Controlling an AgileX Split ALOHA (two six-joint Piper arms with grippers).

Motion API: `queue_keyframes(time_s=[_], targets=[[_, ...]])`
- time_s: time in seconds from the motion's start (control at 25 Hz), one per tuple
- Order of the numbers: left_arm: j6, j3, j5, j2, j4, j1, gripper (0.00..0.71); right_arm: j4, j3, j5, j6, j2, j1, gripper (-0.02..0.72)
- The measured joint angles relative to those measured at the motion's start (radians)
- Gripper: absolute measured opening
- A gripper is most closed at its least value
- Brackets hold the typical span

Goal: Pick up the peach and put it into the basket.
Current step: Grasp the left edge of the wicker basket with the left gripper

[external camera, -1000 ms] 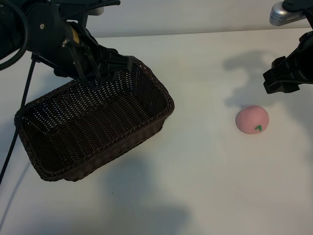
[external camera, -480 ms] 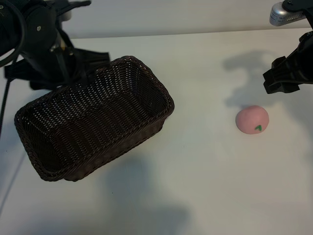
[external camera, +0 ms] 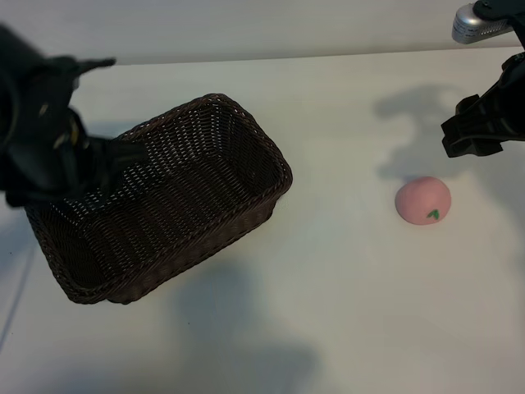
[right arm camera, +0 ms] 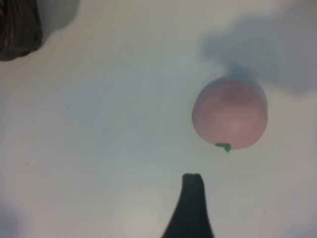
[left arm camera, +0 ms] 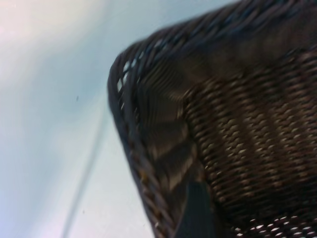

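Peach [external camera: 423, 200]: small, round, pale pink, smooth and matte, with a tiny green leaf mark low on the side facing the exterior camera. It sits alone on the white table [external camera: 353, 312] at about 3 o'clock in the exterior view, well apart from the basket.
Peach, close up [right arm camera: 230, 114]: slightly flattened ball, the pink deeper toward the top, green mark at its lower edge; a soft shadow lies behind it.
Basket [external camera: 164, 197]: large, rectangular, dark-brown wicker, rounded corners, deep sides, standing on the table at about 9 o'clock, set diagonally. Nothing shows inside it.
Basket, close up [left arm camera: 223, 124]: tight weave, one rounded corner and its rim fill the left wrist view.
Left gripper [external camera: 123, 156]: over the basket's left end, at the rim; dark and blurred; jaws closed, nothing between them.
Right gripper [external camera: 472, 135]: hanging above the table at about 2 o'clock, just up and right of the peach, not touching it; jaws closed, holding nothing.
Finger [right arm camera: 190, 208]: one dark tip shows near the peach, apart from it.
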Motion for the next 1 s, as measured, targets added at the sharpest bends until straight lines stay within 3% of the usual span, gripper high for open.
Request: queue_keyframes(time_s=[0.48, 0.68, 1.0], targets=[[-0.037, 0.221, -0.125, -0.146, -0.028, 0.158, 0.592, 0.015, 0.000, 0.016, 0.000, 0.000, 0.000, 0.582], [-0.043, 0.269, -0.226, -0.145, -0.048, 0.169, 0.592, 0.015, 0.000, 0.021, 0.000, 0.000, 0.000, 0.582], [-0.068, 0.276, -0.271, -0.103, -0.051, 0.169, 0.592, 0.015, 0.000, 0.023, 0.000, 0.000, 0.000, 0.582]])
